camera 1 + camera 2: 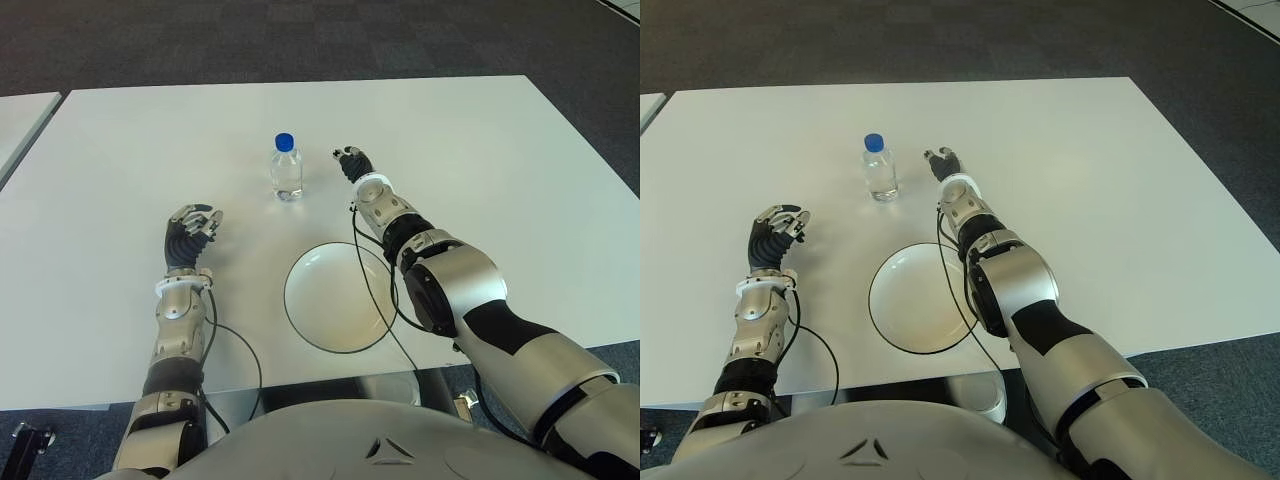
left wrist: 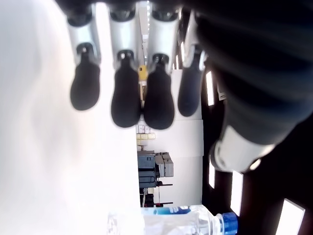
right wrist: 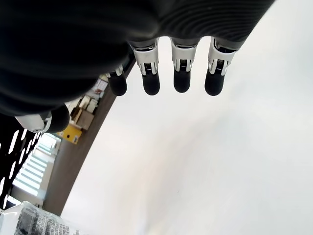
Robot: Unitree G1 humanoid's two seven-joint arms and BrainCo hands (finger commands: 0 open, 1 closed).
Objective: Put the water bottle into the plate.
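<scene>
White table (image 1: 520, 180) fills most of both eye views, dark carpet (image 1: 300, 40) beyond its far edge; a second white surface (image 1: 20, 120) is cut off at the left edge.

Plate (image 1: 335, 298): white, round, dark rim, on the table just nearer the robot than the right hand, its right side crossed by the forearm and a black cable.

Water bottle (image 1: 287, 168): small, clear, blue cap, upright, just left of the right hand (image 1: 352, 160), apart from it, not on the plate.

Right hand: fingers (image 3: 182, 81) extended, loose, holding nothing.

Left hand (image 1: 190, 232): well left of the plate, nearer the robot than the bottle, fingers (image 2: 126, 100) half-curled, relaxed, nothing in them.

Wrist views catch only an edge of the bottle; label unreadable. Right hand is off the table; can't tell if the left hand touches it.
</scene>
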